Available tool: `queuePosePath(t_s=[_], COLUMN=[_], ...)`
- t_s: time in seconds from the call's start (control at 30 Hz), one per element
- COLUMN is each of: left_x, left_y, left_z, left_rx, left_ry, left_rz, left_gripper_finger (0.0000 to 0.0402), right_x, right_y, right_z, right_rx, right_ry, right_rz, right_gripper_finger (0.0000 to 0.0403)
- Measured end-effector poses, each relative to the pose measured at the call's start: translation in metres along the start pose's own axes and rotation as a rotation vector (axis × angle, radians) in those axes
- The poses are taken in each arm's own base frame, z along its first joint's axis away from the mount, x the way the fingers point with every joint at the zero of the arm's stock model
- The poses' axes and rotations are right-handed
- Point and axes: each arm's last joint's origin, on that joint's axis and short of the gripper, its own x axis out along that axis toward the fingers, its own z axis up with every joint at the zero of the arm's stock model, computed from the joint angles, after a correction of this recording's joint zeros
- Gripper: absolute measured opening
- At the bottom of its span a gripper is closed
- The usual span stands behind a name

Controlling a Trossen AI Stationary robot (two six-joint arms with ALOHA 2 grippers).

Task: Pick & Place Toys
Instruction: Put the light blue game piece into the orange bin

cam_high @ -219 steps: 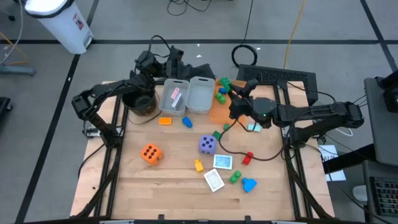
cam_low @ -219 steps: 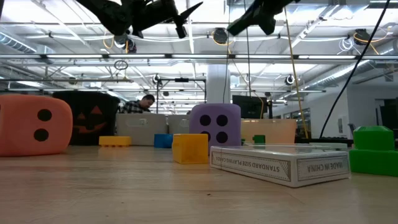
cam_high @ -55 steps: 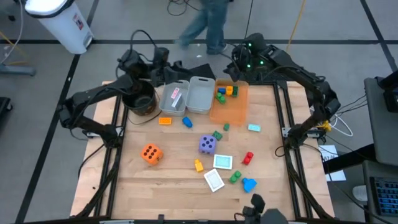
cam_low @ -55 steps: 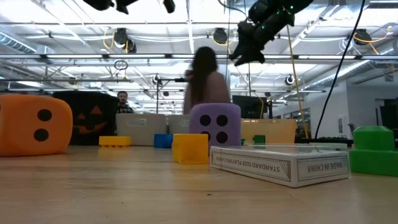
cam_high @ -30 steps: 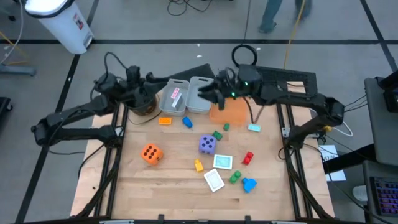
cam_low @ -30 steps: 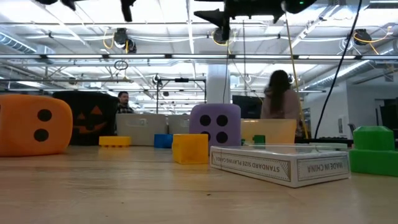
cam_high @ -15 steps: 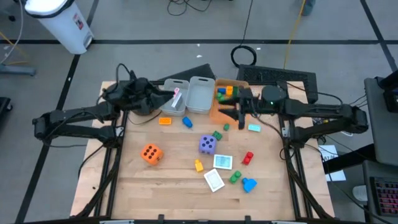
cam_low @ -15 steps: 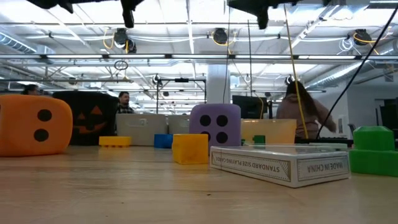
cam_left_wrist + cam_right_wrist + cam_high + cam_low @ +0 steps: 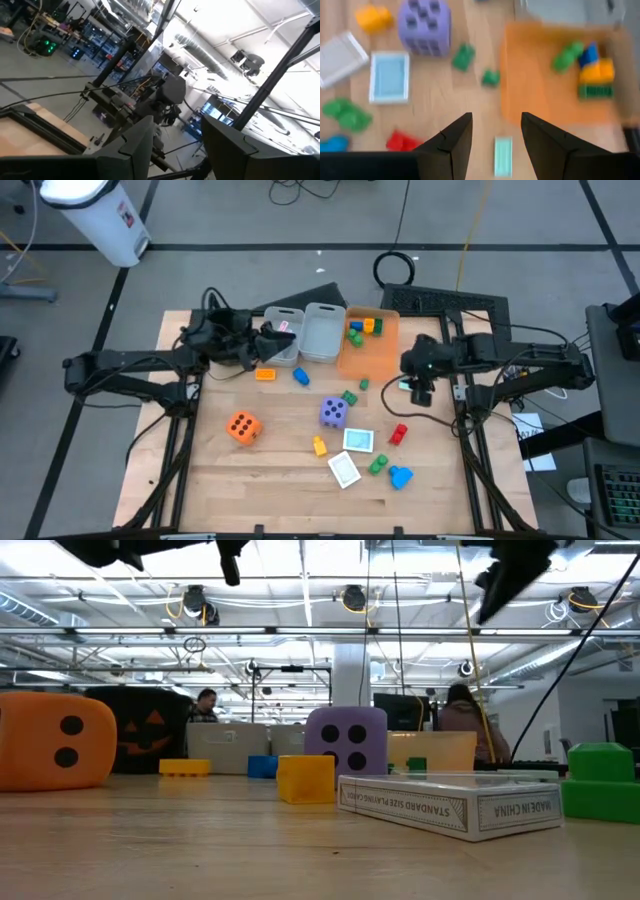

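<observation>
Hovering above the desk's right edge now, right end effector (image 9: 421,392), moved outward from beside the orange bin (image 9: 368,348) half a second back; fingers (image 9: 451,142) parted with a clear gap, nothing held, small teal card (image 9: 503,155) lying directly between them in the wrist view. Shifted slightly outward and toward the front from before, left end effector (image 9: 268,340), now over the left grey bin (image 9: 278,340); fingers (image 9: 131,145) likewise apart and empty, wrist camera tilted up at the room.

Unchanged on the desk: orange die (image 9: 242,426) toward the left edge, purple die (image 9: 333,413) at the middle, yellow block (image 9: 319,445) nearer the front, two white cards (image 9: 351,455) by the front, red block (image 9: 397,433), green block (image 9: 377,466) and blue block (image 9: 400,476) toward the front right. Sitting in the orange bin's far end, green, blue and yellow blocks (image 9: 361,328). Shifted slightly left behind the desk, a person (image 9: 460,730) in the low view.
</observation>
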Motion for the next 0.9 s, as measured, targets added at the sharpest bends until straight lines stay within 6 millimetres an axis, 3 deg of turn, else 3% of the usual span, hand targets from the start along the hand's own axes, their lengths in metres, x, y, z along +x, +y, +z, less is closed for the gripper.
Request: queuePosePath(t_s=[0.27, 0.6, 0.9], left_x=[0.001, 0.001, 0.001], left_y=[0.0, 0.0, 0.0], left_z=[-0.001, -0.001, -0.001], left_rx=[-0.014, -0.028, -0.029], left_ry=[0.004, 0.004, 0.004], left_rz=[-0.001, -0.001, 0.0], left_gripper_finger=[0.017, 0.017, 0.017], right_x=[0.016, 0.069, 0.11], right_y=[-0.002, -0.013, -0.025], right_z=[-0.023, -0.059, -0.074], right_rx=[0.067, 0.137, 0.159], right_ry=[0.183, 0.318, 0.373], right_rz=[-0.056, -0.051, -0.043], right_gripper_finger=[0.0196, 0.0253, 0.026])
